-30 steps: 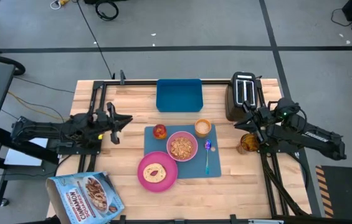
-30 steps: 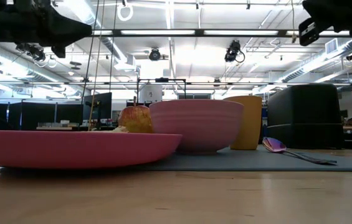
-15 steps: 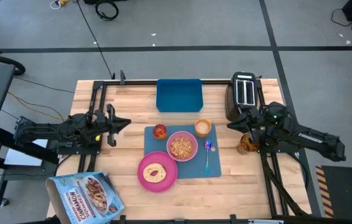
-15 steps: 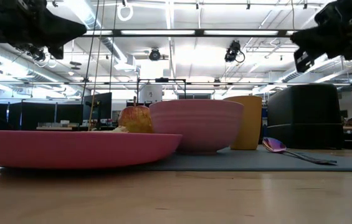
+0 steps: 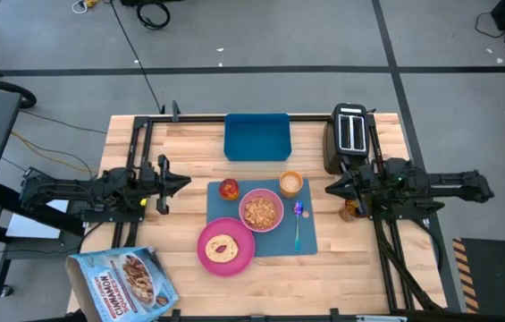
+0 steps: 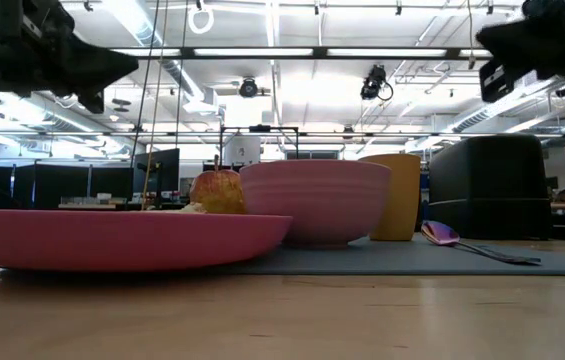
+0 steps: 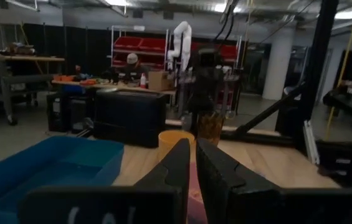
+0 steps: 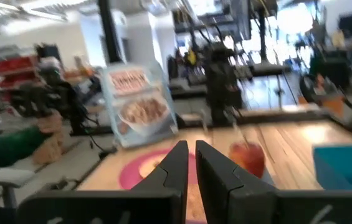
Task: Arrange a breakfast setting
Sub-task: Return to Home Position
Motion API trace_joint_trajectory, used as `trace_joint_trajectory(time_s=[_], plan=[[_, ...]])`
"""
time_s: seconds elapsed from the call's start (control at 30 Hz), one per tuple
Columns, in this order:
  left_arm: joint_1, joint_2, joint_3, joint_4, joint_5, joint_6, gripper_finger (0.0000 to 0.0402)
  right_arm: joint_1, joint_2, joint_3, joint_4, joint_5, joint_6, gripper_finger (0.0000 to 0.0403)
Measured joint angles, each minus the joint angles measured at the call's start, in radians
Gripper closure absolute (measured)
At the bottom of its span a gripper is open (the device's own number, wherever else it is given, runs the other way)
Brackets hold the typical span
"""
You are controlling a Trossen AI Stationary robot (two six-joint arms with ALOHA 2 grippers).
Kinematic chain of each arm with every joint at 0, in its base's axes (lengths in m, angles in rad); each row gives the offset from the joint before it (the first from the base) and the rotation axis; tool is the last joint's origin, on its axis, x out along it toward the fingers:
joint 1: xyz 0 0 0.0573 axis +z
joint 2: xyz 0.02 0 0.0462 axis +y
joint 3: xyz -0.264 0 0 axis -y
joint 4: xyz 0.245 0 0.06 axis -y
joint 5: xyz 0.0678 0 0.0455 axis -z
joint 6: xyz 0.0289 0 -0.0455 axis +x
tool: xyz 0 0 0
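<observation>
The left pincer point(image 5: 183, 182) hangs over the bench, its fingers drawn almost together and holding nothing; just ahead of its tips lies the mat point(image 5: 307, 243), with the apple point(image 5: 229, 189) on the corner nearest it. The right pincer point(image 5: 328, 189) faces it from the mat's far side, likewise nearly closed and empty; the orange cup point(image 5: 290, 183) stands just before its tips and the spoon point(image 5: 297, 224) near them. Between the two pincers sits the bowl point(image 5: 242, 211); the plate point(image 5: 207, 259) beside it overhangs the mat's edge and carries the bagel half point(image 5: 223, 248).
</observation>
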Motion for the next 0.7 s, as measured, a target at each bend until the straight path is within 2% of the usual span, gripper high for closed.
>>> trace_joint_trajectory(time_s=[0.1,0.2,0.3,0.43,0.7], plan=[[0.0,0.0,0.001,-0.017,0.0,0.005,0.0368,0.021,-0.054,0.006,-0.005,-0.001,-0.006,0.0364],[0.0,0.0,0.002,-0.019,-0.001,0.005,0.0368,0.018,-0.141,0.035,-0.106,0.001,-0.017,0.0364],[0.0,-0.005,0.026,-0.065,0.0,0.005,0.0368,0.018,-0.143,0.072,-0.18,0.012,-0.045,0.0364],[-0.001,-0.021,0.085,-0.17,-0.001,0.011,0.0368,0.018,-0.145,0.079,-0.194,0.052,-0.075,0.0364],[-0.005,-0.117,0.105,-0.228,-0.001,0.058,0.0368,0.018,-0.145,0.113,-0.191,0.0,-0.081,0.0364]])
